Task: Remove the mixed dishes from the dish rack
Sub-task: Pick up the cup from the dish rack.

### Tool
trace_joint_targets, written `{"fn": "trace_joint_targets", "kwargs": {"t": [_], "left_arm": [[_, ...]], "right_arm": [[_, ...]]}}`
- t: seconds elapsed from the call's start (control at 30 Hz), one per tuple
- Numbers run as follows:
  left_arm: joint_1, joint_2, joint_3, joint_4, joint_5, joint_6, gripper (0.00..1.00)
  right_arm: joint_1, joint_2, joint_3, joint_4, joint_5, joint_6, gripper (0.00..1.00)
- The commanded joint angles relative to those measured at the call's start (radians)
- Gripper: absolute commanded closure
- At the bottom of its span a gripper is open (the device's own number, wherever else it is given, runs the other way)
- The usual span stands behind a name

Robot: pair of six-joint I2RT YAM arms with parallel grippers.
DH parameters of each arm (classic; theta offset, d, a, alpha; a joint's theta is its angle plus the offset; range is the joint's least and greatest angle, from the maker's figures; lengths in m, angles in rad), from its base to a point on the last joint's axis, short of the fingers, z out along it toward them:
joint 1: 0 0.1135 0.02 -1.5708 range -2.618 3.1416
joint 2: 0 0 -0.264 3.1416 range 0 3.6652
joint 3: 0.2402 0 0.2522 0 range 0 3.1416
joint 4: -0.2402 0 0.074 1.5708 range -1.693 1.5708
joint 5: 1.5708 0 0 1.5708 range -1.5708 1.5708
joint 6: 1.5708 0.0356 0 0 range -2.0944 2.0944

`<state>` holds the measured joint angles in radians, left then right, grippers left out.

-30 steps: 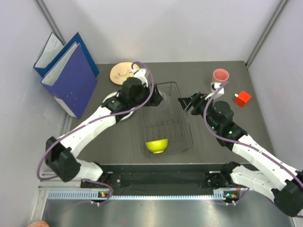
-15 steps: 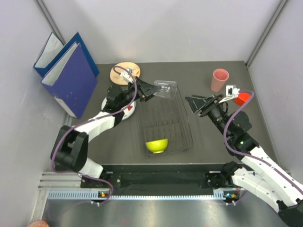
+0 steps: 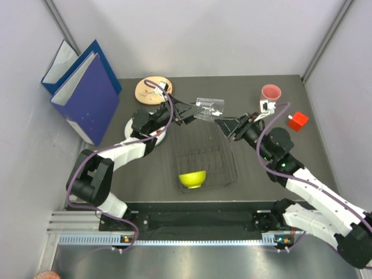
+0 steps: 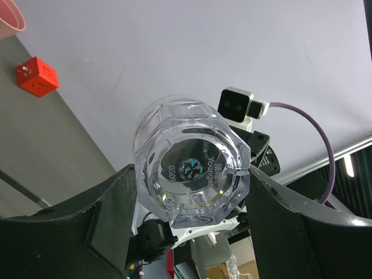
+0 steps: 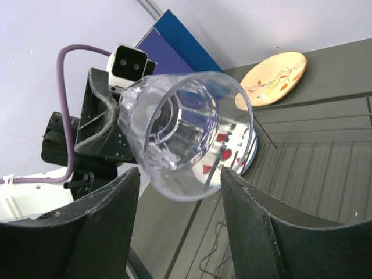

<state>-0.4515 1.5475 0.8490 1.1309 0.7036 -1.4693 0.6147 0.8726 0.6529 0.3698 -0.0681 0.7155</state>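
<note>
Above the far end of the dish rack, left pincer is clamped on the clear glass. One finger sits on each side of the lower body. Glass is held level, clear of the wires, base toward the left wrist camera and mouth toward the right arm.

Right pincer is spread wide and faces the mouth of the glass. From the right wrist, the rim sits between and above the two fingertips. Cannot tell whether either finger touches it. From the top camera, the tips are just beside the rim, on its near right.

Rack lies flat at the middle of the tabletop, long side running near to far. Lime-yellow bowl sits upright in its near left corner, the only dish inside.

Outside the rack:
- White plate with red fruit prints lies flat to the left of the rack, mostly covered by the left arm.
- Tan patterned plate lies flat at the far edge, beyond the white plate.
- One pink cup stands upright at far right, mouth up.
- Small red cube is right of the cup and nearer, well apart from the rack.
- Blue ring binder stands open against the left wall.
</note>
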Motion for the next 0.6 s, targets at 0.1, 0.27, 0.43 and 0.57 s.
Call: {"fn": "trace_joint_targets", "kwargs": {"t": [0.1,0.27,0.43,0.57], "left_arm": [[-0.021,-0.020,0.028,0.095,0.013,0.001,1.00],[-0.012,-0.039,0.054,-0.023,0.025,0.075,0.94],[0.031,-0.098,0.122,-0.374,-0.036,0.310,0.12],[0.034,-0.142,0.251,-0.992,-0.272,0.533,0.01]], "right_arm": [[0.013,0.089,0.099,0.127,-0.050,0.006,0.79],[0.013,0.062,0.122,0.031,0.019,-0.020,1.00],[0.011,0.019,0.294,-0.405,0.276,-0.109,1.00],[-0.058,0.124,0.483,-0.763,0.568,-0.185,1.00]]}}
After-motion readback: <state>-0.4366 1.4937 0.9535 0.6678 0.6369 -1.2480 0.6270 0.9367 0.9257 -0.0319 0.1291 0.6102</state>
